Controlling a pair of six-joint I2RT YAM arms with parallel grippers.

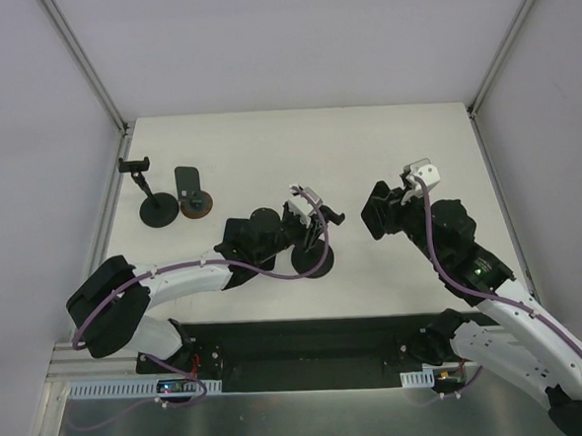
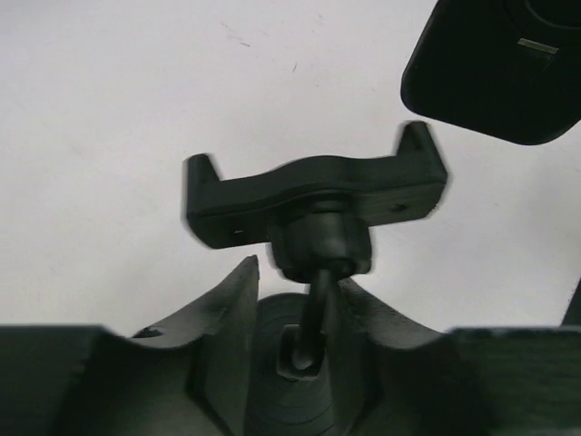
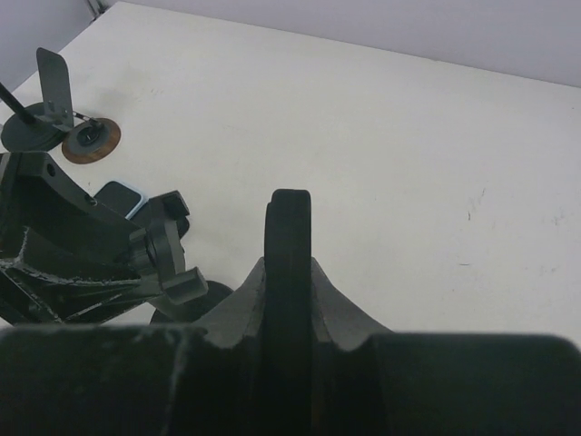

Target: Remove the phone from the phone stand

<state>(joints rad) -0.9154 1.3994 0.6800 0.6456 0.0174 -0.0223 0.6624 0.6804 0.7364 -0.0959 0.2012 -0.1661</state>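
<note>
Evidently the phone [image 3: 289, 238] is out of its holder: it sits clamped edge-on between the right jaws, a thin dark slab whose long axis runs straight out from the fingers, held above the tabletop [image 1: 267, 140]. From the phone stand [image 1: 314, 263] it lies at about 3 o'clock in the top view, near but apart. The left wrist view shows the stand's cradle [image 2: 318, 191] empty, with a dark rounded corner, likely the phone, at 1 o'clock beyond it. The left jaws stand apart astride the stand's stem [image 2: 320, 304]; whether either finger touches it is hard to tell. So the right arm has the phone, and I judge the next move turns on drawing it farther toward 3 o'clock, clear of the cradle's prongs. Its face and lower end are hidden by the fingers, and from above it merges with the dark wrist.
</note>
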